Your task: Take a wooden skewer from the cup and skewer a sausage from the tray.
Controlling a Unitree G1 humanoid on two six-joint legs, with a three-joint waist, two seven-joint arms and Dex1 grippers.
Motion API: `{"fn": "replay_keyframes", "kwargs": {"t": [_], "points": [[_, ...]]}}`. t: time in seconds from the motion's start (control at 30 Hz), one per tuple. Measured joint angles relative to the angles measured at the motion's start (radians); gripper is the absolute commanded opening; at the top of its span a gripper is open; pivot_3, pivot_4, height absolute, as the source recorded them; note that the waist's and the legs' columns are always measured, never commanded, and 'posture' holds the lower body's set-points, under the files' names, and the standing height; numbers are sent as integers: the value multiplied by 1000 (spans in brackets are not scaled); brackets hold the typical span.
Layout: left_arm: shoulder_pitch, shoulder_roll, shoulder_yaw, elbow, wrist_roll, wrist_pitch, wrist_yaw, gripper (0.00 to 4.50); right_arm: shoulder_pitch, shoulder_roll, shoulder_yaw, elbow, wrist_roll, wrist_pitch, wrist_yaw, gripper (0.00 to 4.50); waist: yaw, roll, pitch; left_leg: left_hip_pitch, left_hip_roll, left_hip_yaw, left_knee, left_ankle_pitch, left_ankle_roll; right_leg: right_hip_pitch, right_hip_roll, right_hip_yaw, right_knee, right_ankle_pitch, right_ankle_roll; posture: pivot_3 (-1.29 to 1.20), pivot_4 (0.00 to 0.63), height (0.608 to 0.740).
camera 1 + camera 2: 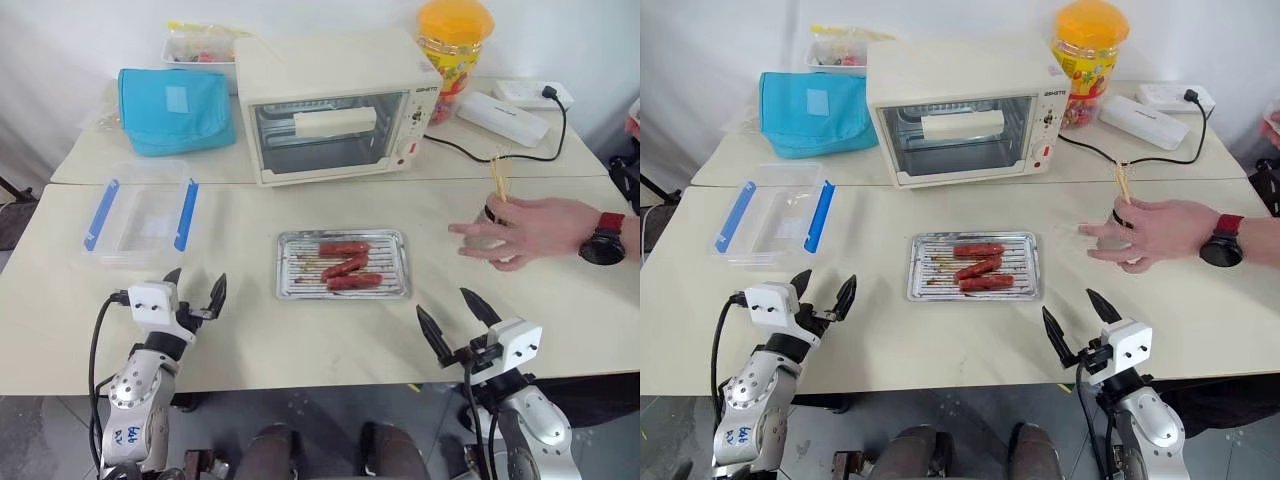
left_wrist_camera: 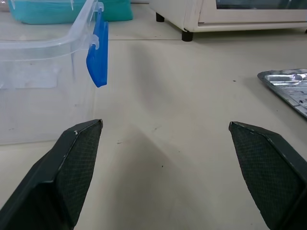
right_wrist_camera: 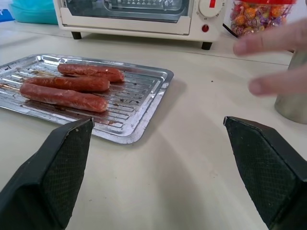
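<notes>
Three sausages (image 1: 343,265) lie in ridged, brown-stained silver tray (image 1: 397,284) mid-table. Steel cup (image 3: 293,98) with skewers (image 1: 498,178) sits right of tray, mostly hidden behind person's hand (image 1: 520,230). Left gripper (image 1: 195,291) and right gripper (image 1: 455,318) both spread wide, empty.

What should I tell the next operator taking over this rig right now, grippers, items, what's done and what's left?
Left gripper: open, empty, near the table's front edge beside the clear plastic box.
Right gripper: open, empty, in front of the tray's right end.
Tray: mid-table, three sausages lying in it, none skewered.
Cup: to the right of the tray, skewers standing in it, a person's hand around it.
Done: nothing yet.
Left: once the hand clears, take a skewer and skewer a sausage.
</notes>
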State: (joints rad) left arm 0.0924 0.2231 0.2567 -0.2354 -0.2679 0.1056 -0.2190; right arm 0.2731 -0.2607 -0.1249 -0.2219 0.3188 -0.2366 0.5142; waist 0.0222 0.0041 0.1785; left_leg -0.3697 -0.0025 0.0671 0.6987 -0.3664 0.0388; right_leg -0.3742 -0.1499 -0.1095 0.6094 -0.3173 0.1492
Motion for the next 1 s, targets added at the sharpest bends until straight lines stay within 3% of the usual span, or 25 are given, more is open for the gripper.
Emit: {"fn": "replay_keyframes", "kwargs": {"t": [0.8, 1.0], "points": [[30, 46, -15, -71, -2, 39, -25, 4478, -17, 0, 10, 35, 3, -28, 48, 4500, -1, 0, 0, 0, 0, 0, 0, 0, 0, 0, 0, 0, 0, 0, 0, 0, 150, 740], [61, 63, 10, -75, -80, 68, -83, 4478, -18, 0, 9, 55, 5, -30, 64, 4500, 0, 0, 0, 0, 0, 0, 0, 0, 0, 0, 0, 0, 0, 0, 0, 0, 150, 740]]}}
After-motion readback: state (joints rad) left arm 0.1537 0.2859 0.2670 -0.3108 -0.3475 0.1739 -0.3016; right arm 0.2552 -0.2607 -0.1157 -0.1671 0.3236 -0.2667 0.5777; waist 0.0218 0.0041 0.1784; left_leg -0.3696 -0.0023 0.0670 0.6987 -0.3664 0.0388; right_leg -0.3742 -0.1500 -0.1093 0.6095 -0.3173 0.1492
